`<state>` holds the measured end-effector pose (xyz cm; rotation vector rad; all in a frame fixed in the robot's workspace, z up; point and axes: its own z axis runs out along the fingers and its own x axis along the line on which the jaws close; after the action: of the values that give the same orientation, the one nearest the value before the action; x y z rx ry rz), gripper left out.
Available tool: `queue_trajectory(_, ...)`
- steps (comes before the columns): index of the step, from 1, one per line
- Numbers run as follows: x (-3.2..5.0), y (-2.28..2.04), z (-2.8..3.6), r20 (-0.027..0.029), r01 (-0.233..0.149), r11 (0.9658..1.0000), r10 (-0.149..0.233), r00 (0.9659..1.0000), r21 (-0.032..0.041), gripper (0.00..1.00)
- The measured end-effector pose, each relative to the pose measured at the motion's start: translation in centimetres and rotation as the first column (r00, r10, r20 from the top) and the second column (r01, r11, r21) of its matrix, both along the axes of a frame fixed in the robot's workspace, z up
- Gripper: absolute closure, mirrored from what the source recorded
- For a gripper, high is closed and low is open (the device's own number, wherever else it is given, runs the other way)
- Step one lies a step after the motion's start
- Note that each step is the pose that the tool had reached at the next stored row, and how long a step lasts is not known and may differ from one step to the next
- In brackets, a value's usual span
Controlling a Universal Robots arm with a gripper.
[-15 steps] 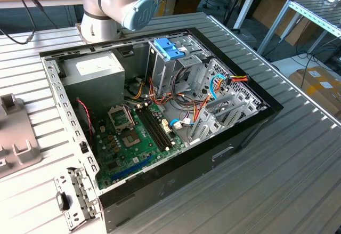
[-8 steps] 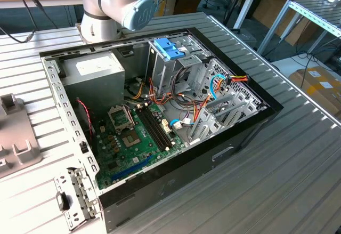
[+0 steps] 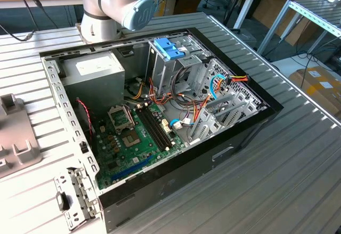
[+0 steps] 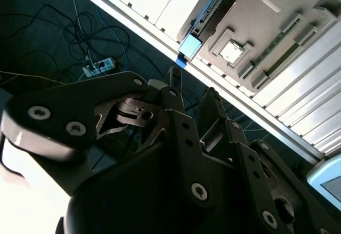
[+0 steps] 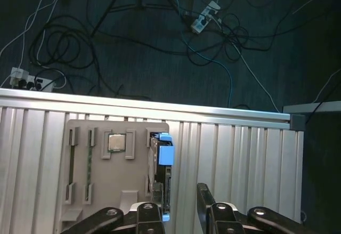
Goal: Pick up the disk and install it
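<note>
**A:** Where is the disk in relation to the grey tray?

**B:** The disk (image 5: pixel 161 162) stands on edge in a slot along one long side of the grey tray (image 5: pixel 128 178), with the processor chip (image 5: pixel 116 142) seated nearer the tray's middle. The gripper (image 5: pixel 180 195) hovers over that same side of the tray, its fingers spread and holding nothing.

**A:** What might go wrong from there?

**B:** One finger (image 5: pixel 156 194) appears to sit over the disk rather than beside it. A straight descent would probably strike the blue bracket's top edge. A skewed pull could also bind the disk in its slot and drag the tray up with it.

**A:** And the room to move?

**B:** Outward from the tray's disk side, the ribbed table is bare, so the outer finger has space. Inward, the slot wall crowds the other finger. The table's edge rail (image 5: pixel 160 109) runs just past the tray's end, and beyond it is a drop to the floor cables.
</note>
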<state>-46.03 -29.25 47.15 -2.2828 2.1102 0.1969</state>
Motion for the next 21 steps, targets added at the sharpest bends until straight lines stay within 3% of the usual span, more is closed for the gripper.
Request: queue_trajectory(21,0.01,0.00,1.64,0.0000,0.000,1.0000,0.000,1.0000,0.0001,0.62)
